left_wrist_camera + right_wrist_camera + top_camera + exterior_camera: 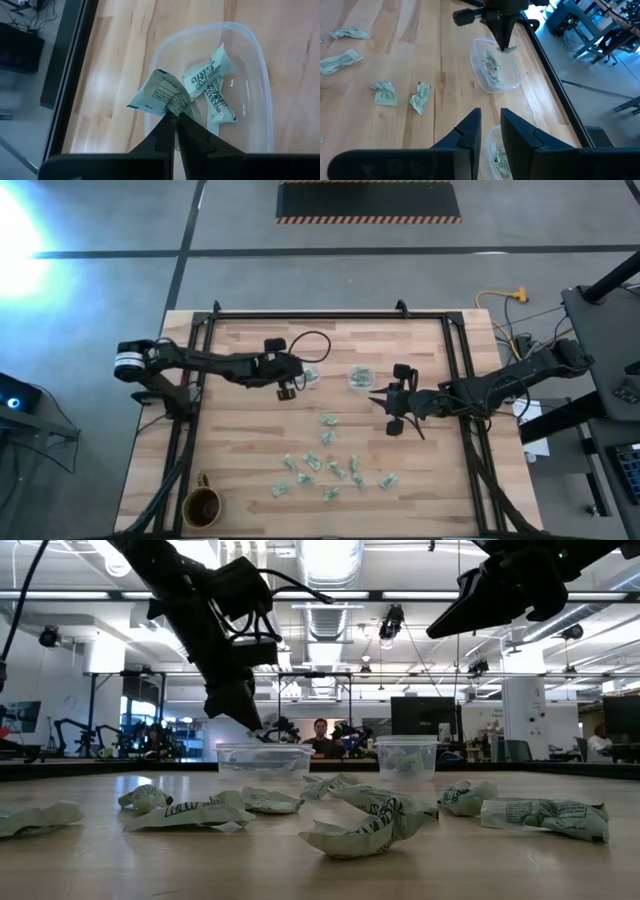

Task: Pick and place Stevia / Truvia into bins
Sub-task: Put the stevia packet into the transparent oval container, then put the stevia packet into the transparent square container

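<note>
My left gripper (175,116) is shut on one pale green and white Stevia packet (159,91). It hangs over the near rim of the wider clear bin (252,60), where two packets (210,82) lie on the floor. From above, this gripper (300,376) is at that bin (316,380). My right gripper (490,129) is only slightly open with nothing between its fingers, above the smaller bin (492,137), which holds packets. Several loose packets (330,465) lie flat on the table nearer the front. My left gripper pinches one crumpled end of the packet (173,106) between its two fingertips (186,122). The fingers slant down from the table's left side. The rest of the packet sticks out past the fingertips, lifted clear over the bin's rim.
A brown mug (202,505) stands at the table's front left corner. Black frame rails (200,370) run along the table's left and right sides. The two bins stand side by side in the far middle, with bare wood between them and the loose packets.
</note>
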Motion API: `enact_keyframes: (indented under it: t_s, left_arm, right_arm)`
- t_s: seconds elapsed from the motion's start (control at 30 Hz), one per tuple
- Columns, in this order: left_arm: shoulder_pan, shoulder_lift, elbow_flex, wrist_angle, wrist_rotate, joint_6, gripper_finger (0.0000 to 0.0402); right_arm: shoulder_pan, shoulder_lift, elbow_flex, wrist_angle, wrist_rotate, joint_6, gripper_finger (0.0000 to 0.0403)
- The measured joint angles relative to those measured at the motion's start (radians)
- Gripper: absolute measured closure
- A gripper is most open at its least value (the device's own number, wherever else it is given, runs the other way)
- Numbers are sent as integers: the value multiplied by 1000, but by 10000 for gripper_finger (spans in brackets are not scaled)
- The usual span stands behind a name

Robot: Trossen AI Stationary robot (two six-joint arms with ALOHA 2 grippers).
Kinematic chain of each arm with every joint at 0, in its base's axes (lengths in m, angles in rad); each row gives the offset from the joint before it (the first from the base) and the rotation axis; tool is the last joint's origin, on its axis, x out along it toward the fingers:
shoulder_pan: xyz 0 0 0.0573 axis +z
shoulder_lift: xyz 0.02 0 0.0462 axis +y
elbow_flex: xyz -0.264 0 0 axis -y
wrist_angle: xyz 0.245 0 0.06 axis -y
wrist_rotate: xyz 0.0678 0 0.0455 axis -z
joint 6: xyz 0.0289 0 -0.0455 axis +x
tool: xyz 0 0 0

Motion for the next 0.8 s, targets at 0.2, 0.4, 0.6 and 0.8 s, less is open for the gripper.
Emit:
enact_keyframes:
  t_s: [0.2,0.4,0.6,0.8]
  left_arm:
    - [3,27,0,22,-9,20,353]
    - [3,17,5,23,-9,18,318]
    - [-5,-6,10,22,-10,16,313]
    - [-63,-59,0,-16,-9,-43,312]
  right_arm:
    - [0,0,0,-4,0,7,344]
    - [0,0,0,-7,0,8,341]
    - [0,0,-2,-7,-15,36,341]
    - [0,0,-24,-14,-263,82,339]
